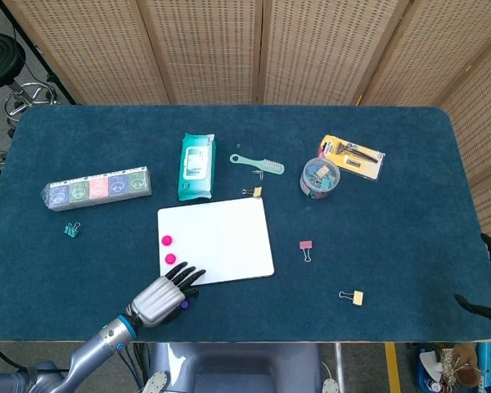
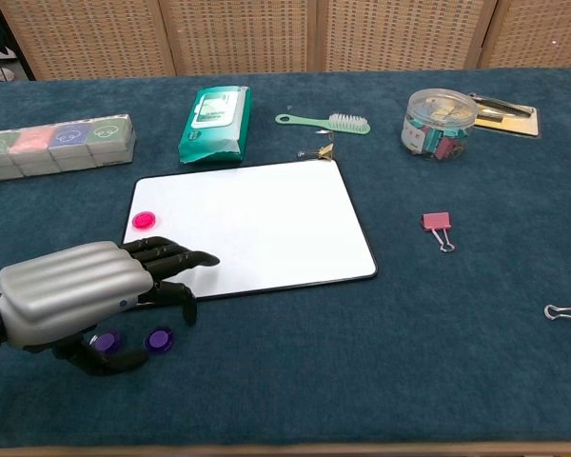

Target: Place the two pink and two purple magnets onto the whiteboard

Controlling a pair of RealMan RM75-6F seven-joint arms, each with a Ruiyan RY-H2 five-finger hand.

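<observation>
Left hand (image 2: pixel 71 295), fingers spread and holding nothing, hovers over two purple magnets (image 2: pixel 159 338) on the cloth just off the whiteboard (image 2: pixel 266 219); two pink magnets (image 1: pixel 168 249) sit on the board's left side. Best approach, prob.: pinch one magnet, lift clear.

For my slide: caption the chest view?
Left hand hovers over two purple magnets beside the whiteboard.

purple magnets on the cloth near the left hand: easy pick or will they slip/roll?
Probably fiddly: each purple magnet is a low flat disc lying flush on the blue cloth, offering the left hand little edge. Lying flat, they seem unlikely to roll. Being magnets, they may snap toward the whiteboard on release.
</observation>
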